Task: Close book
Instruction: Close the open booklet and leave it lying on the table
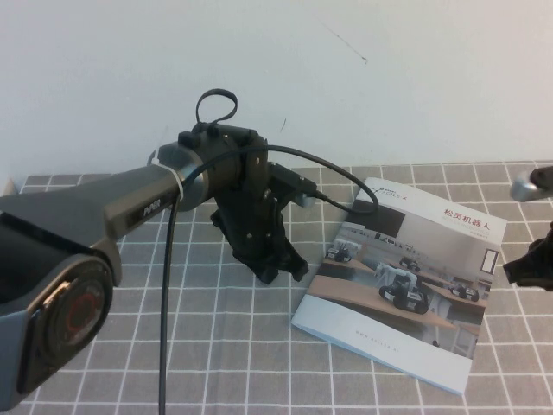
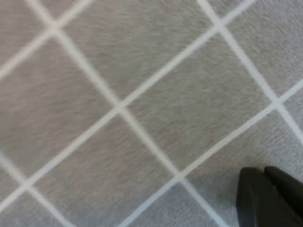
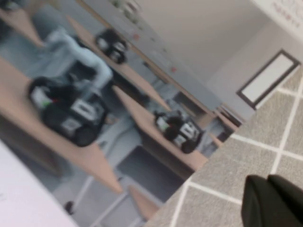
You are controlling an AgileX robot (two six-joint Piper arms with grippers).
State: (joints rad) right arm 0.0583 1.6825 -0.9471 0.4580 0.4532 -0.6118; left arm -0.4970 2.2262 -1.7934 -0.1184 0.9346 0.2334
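Note:
The book lies flat and closed on the grey checked cloth, right of centre, its cover photo of robots on desks facing up. My left gripper hangs just left of the book's near-left corner, pointing down at the cloth, shut and empty. The left wrist view shows only its dark fingertips pressed together over bare cloth. My right gripper sits at the book's right edge, low over the cloth. In the right wrist view its tips are together and empty, with the book cover filling most of the frame beside them.
A black cable hangs from the left arm down across the cloth. The checked cloth covers the table up to a white wall at the back.

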